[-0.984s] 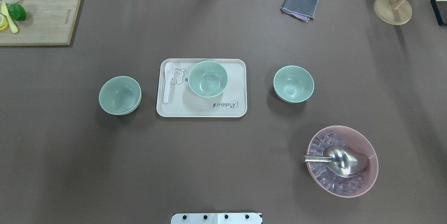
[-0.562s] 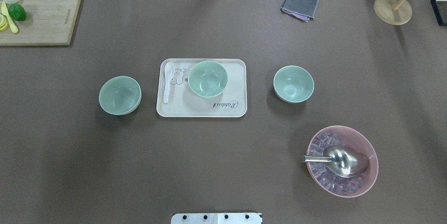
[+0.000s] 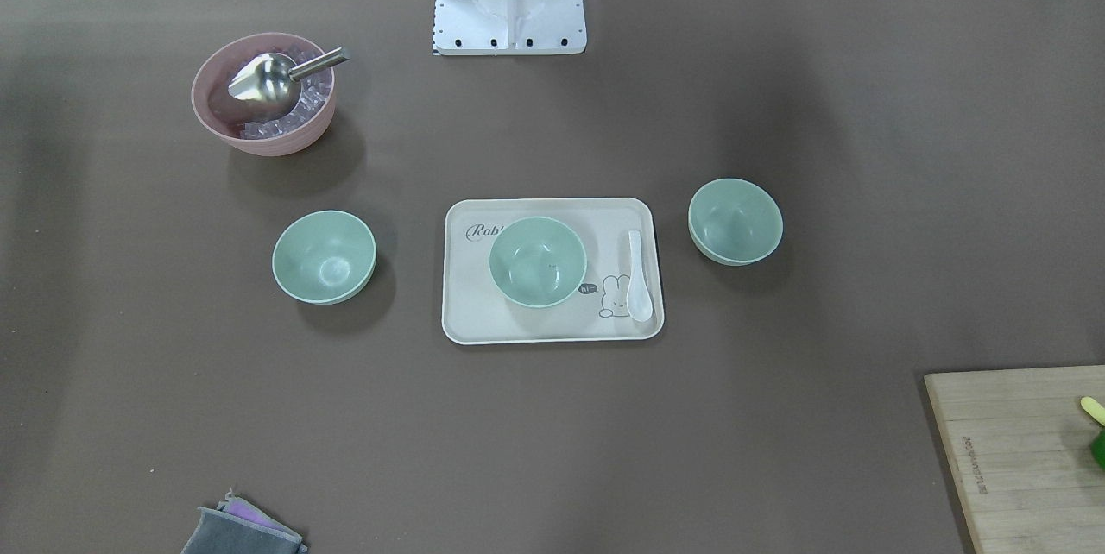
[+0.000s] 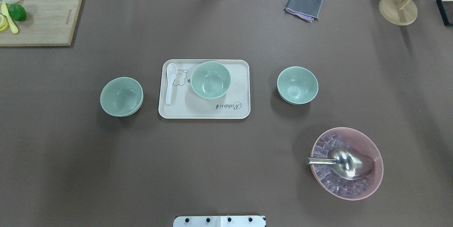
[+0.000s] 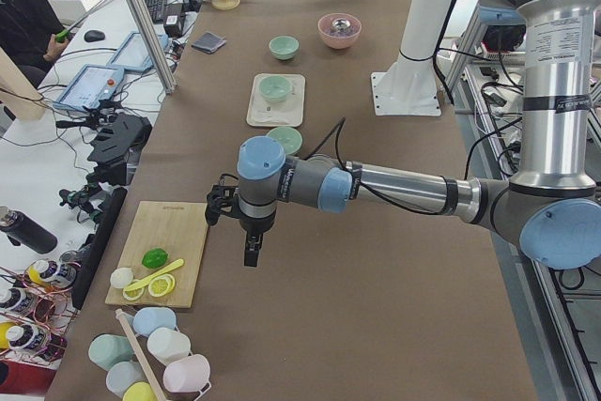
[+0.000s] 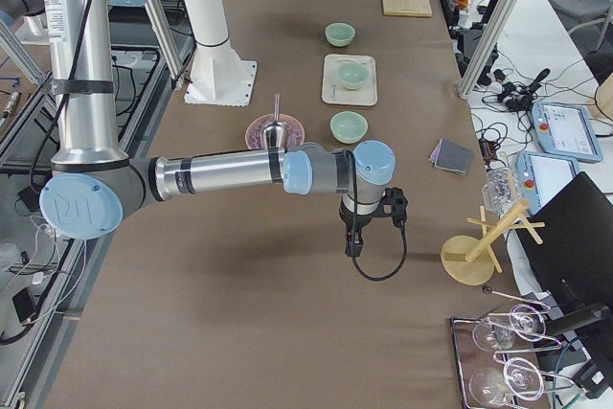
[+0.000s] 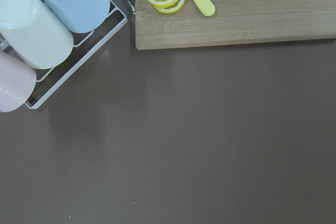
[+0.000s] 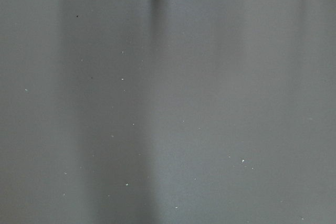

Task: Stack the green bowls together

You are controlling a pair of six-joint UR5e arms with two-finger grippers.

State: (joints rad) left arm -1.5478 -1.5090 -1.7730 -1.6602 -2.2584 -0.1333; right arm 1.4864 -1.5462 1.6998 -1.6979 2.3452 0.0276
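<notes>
Three pale green bowls stand upright and apart in a row. The left bowl (image 4: 121, 96) and the right bowl (image 4: 297, 85) sit on the brown table; the middle bowl (image 4: 210, 79) sits on a cream tray (image 4: 198, 109). Neither gripper shows in the overhead or front views. My left gripper (image 5: 252, 251) hangs above the table near the cutting board, far from the bowls. My right gripper (image 6: 352, 241) hangs over bare table beyond the right bowl (image 6: 349, 126). I cannot tell whether either is open or shut.
A white spoon (image 4: 170, 83) lies on the tray's left side. A pink bowl (image 4: 376, 181) with ice cubes and a metal scoop (image 4: 348, 163) stands front right. A cutting board (image 4: 46, 18) with fruit lies far left, a grey cloth (image 4: 304, 4) and a wooden stand (image 4: 398, 9) at the back.
</notes>
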